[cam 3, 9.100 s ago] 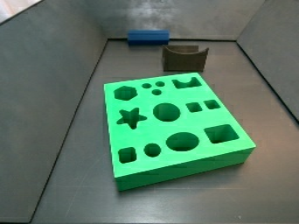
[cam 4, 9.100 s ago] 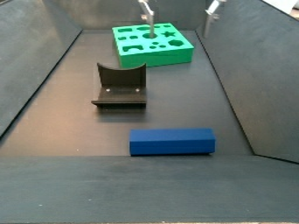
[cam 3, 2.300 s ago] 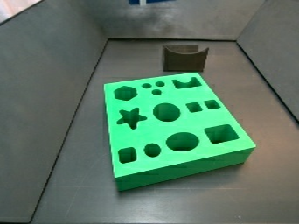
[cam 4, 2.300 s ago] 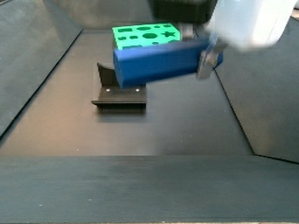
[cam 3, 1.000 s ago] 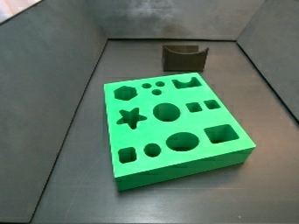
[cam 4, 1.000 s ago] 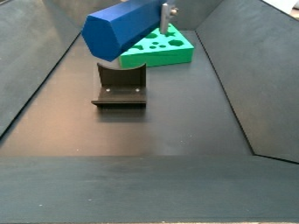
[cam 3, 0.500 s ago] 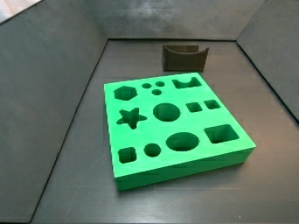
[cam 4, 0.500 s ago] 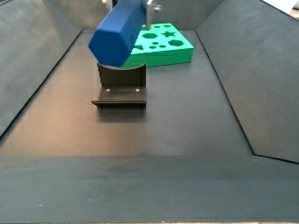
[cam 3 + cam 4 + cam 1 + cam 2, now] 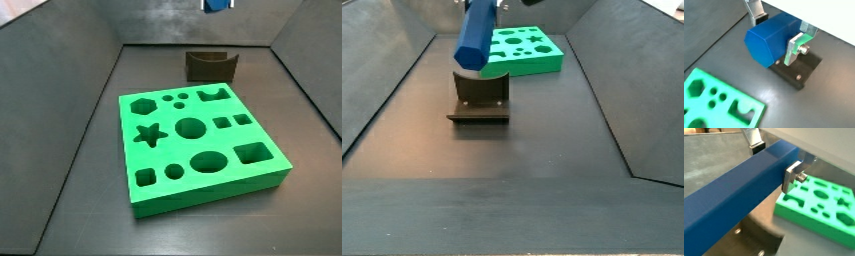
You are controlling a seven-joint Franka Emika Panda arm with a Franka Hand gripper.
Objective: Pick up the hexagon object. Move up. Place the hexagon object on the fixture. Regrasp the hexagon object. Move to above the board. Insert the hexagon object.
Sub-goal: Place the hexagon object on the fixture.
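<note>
The claw (image 9: 777, 35) grips the blue hexagon object (image 9: 476, 33) tilted above the notched fixture (image 9: 480, 100), seemingly to seat it for regrasping, the green board (image 9: 198, 145) lying beyond.

We see the tool (image 9: 777, 31) above the fixture, its flat silver metal fingers (image 9: 793, 46) brushed and faintly shiny, clamped on the smooth matt blue plastic hexagon bar (image 9: 771, 39); the bright green slab board (image 9: 821, 203) looks matt plastic, the dark grey bench (image 9: 543, 140) dull
</note>
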